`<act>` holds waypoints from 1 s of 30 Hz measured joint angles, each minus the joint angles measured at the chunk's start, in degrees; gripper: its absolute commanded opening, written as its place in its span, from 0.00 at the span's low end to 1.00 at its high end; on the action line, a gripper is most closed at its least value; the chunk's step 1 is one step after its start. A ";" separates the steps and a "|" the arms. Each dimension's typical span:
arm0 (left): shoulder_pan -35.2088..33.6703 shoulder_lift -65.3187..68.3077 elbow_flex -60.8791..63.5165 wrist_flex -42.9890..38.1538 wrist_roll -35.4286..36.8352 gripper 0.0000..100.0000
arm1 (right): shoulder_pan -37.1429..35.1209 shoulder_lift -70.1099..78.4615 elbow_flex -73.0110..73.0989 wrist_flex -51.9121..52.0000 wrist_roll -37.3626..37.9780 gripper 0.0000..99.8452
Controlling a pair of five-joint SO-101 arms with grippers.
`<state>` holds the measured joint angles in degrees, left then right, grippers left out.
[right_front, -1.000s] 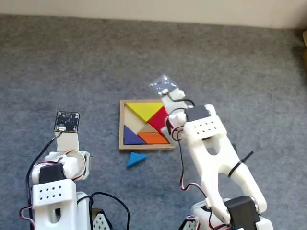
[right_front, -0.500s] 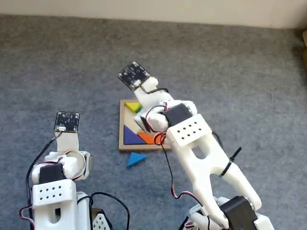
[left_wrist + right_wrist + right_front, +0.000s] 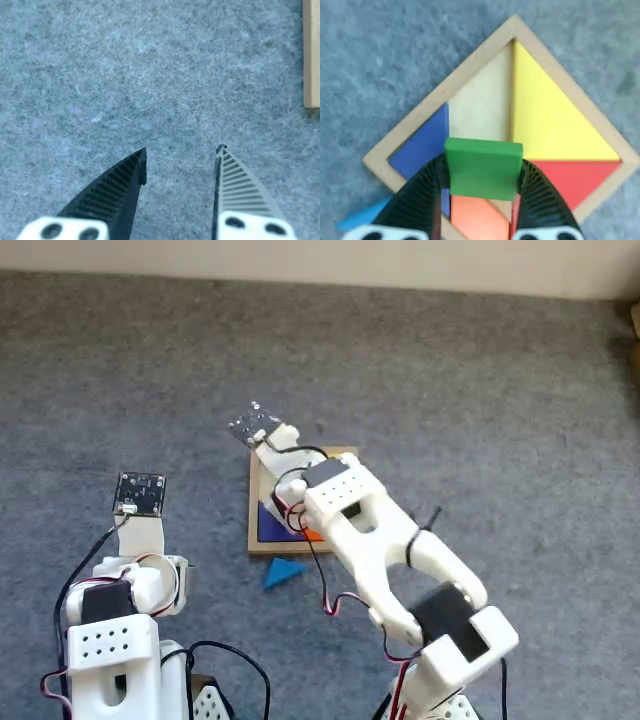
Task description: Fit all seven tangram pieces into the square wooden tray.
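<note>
change: the right arm (image 3: pixel 380 540) now lies across the square wooden tray (image 3: pixel 262 546) and covers most of it in the high view. the right tool (image 3: pixel 482 165) is clenched on the green piece (image 3: pixel 485 176), held over the tray where the dark blue piece (image 3: pixel 422 147), the orange piece (image 3: pixel 475 212) and the bare wooden slot (image 3: pixel 480 110) meet. the yellow piece (image 3: pixel 555 115) and the red piece (image 3: pixel 570 180) are seated. judgement: the green piece is set up for insertion but not yet placed

difference from one second ago: the right wrist was at the tray's far right corner, then swept to its far left side. the light blue triangle (image 3: pixel 285 572) remains outside the tray on the tabletop (image 3: pixel 450 360). the left tool (image 3: pixel 181 150) stays released over bare tabletop
</note>
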<state>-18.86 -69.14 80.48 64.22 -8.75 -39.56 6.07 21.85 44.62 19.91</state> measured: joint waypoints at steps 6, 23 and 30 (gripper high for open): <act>0.00 0.00 0.00 0.00 -2.20 0.22 | -0.70 3.52 -3.60 -0.18 0.00 0.04; 0.00 0.00 0.00 0.00 -2.20 0.22 | -0.97 5.89 -4.31 0.35 -0.09 0.19; 0.00 0.00 0.00 0.00 -2.20 0.22 | -2.64 5.98 -9.05 7.65 -0.09 0.20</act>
<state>-18.86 -69.14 80.48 64.22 -10.95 -42.20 12.04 12.79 52.26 19.82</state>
